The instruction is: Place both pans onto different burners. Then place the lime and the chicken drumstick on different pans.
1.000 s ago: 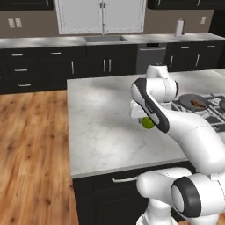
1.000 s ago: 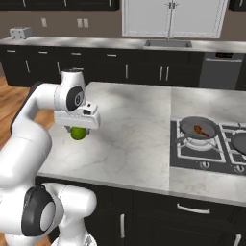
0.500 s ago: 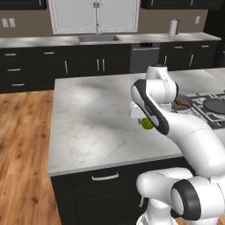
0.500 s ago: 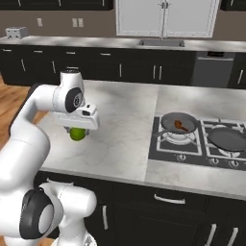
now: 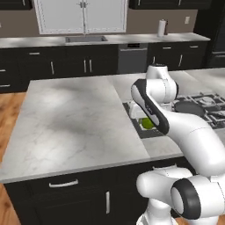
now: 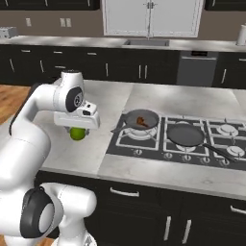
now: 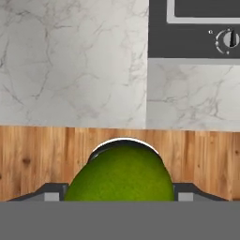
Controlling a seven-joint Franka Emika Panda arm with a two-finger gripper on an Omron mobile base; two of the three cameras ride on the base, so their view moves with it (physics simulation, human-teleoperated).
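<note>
My gripper [image 6: 77, 131] is shut on the bright green lime [image 6: 78, 134], holding it above the floor just in front of the marble island, left of the black cooktop [image 6: 158, 154]. The lime [image 7: 119, 176] bulges between both fingertips [image 7: 50, 191] in the hand view, and it peeks out beside the arm as the lime [image 5: 147, 123]. A mid-grey pan [image 6: 144, 115] sits on the back left burner with the orange-brown chicken drumstick [image 6: 141, 120] in it. The darker pan [image 6: 184, 135] rests on a middle burner, handle pointing front right. Bare burners [image 6: 226, 129] lie at the right. The dark pan [image 5: 190, 107] shows past my arm.
Cooktop knobs [image 6: 166, 155] line its front strip. The island's front edge [image 6: 144, 175] runs just below, with wooden floor [image 7: 42, 159] beyond it under the hand. A back counter with a sink [image 6: 146, 43] and a paper towel roll [image 5: 162, 27] stands far off.
The base has driven right along the island, so the whole scene has slid left and the cooktop with both pans has come closer. The arm still carries the lime in the same pose.
</note>
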